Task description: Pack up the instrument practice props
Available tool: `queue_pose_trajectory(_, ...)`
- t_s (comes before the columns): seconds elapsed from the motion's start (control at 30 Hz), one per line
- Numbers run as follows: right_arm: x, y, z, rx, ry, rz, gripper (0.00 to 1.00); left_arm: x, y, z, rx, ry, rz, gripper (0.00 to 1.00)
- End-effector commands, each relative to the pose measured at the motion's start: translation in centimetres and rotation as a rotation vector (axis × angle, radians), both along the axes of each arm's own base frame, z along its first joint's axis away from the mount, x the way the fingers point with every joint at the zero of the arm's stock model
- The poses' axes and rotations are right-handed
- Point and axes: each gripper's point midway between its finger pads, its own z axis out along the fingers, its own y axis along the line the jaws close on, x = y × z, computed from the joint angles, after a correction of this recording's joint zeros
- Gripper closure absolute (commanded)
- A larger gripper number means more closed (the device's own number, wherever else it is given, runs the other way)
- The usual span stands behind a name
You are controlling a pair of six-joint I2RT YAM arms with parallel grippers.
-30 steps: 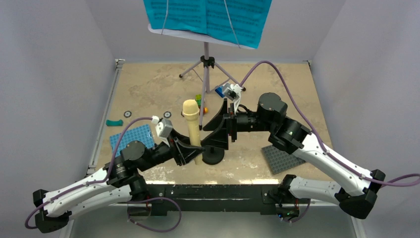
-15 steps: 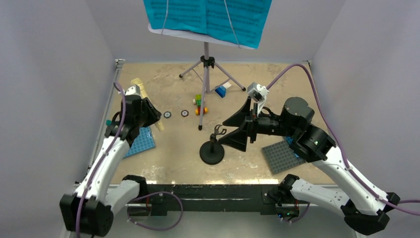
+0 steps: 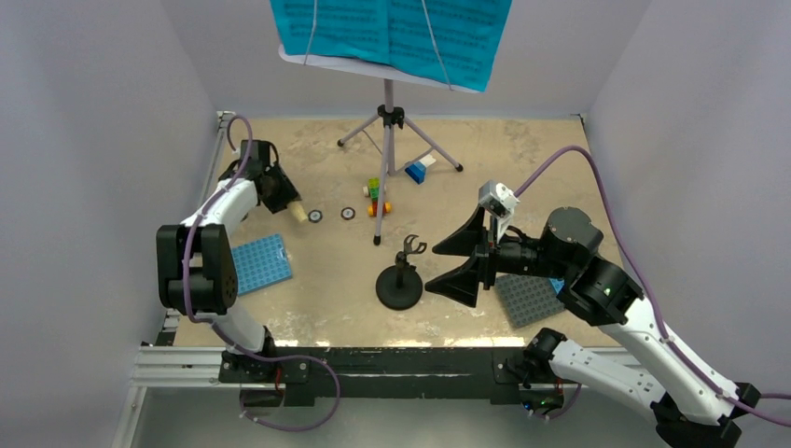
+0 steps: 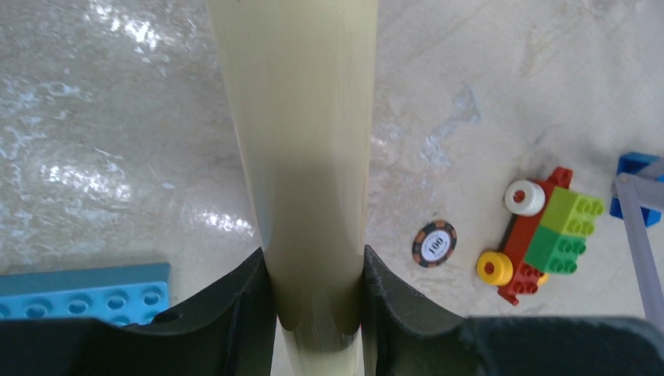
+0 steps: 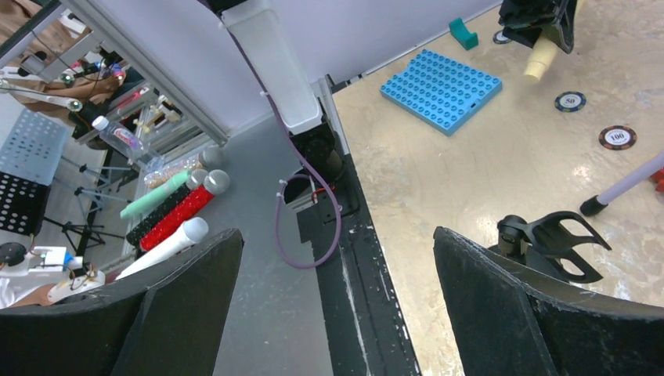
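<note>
Left gripper (image 3: 272, 189): jaws clamped on the cream toy microphone (image 4: 297, 157), far left of bench (image 3: 522, 159). Right gripper (image 3: 469, 262): jaws wide, empty, just right of the black mic stand (image 3: 399, 285).

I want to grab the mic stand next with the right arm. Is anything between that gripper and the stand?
Nothing visible. The right gripper is open and faces the mic stand with only bare table between. The music stand's leg ends beyond the mic stand, outside the gap.
</note>
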Motion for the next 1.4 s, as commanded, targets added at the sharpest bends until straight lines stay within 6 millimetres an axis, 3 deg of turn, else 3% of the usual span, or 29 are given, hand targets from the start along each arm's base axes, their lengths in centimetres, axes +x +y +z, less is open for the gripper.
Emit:
queue_pose_trajectory(0.0, 0.5, -0.5, -0.2, -0.001, -0.032, -0.042, 0.03, 1.8, 2.7, -0.3, 0.049, 0.009, 0.045, 1.00)
queue_pose_trajectory(0.17, 1.0, -0.5, -0.7, -0.026, -0.025, -0.061, 0.03, 1.2, 4.2, -2.8, 0.108, 0.102, 0.066, 1.00)
queue_pose_trajectory(0.33, 1.2, 0.0, -0.8, -0.022, -0.014, -0.056, 0.02, 0.9, 4.1, -3.9, 0.091, 0.155, 0.059, 0.99)
queue_pose_trajectory(0.5, 1.5, 0.2, -0.9, -0.022, -0.004, -0.060, 0.02, 0.4, 4.3, -4.8, 0.095, 0.223, 0.067, 0.83)
queue_pose_trajectory(0.73, 1.5, -0.2, -0.9, -0.030, -0.010, -0.076, 0.02, -1.1, 4.4, -6.6, 0.097, 0.341, 0.091, 0.70)
queue_pose_trajectory(0.87, 1.6, -0.8, -0.9, -0.036, -0.025, -0.103, 0.01, -1.7, 4.5, -6.8, 0.105, 0.352, 0.091, 0.53)
queue_pose_trajectory(1.17, 2.0, -1.4, -1.3, -0.062, -0.032, -0.147, 0.01, -2.6, 4.5, -5.3, 0.113, 0.321, 0.078, 0.33)
queue_pose_trajectory(1.23, 2.1, -1.6, -1.2, -0.061, -0.035, -0.156, 0.01, -2.4, 4.2, -3.9, 0.099, 0.280, 0.075, 0.30)
queue_pose_trajectory(1.37, 2.5, -1.6, -1.4, -0.060, -0.041, -0.177, 0.01, -1.4, 3.2, 2.0, 0.056, 0.105, 0.072, 0.19)
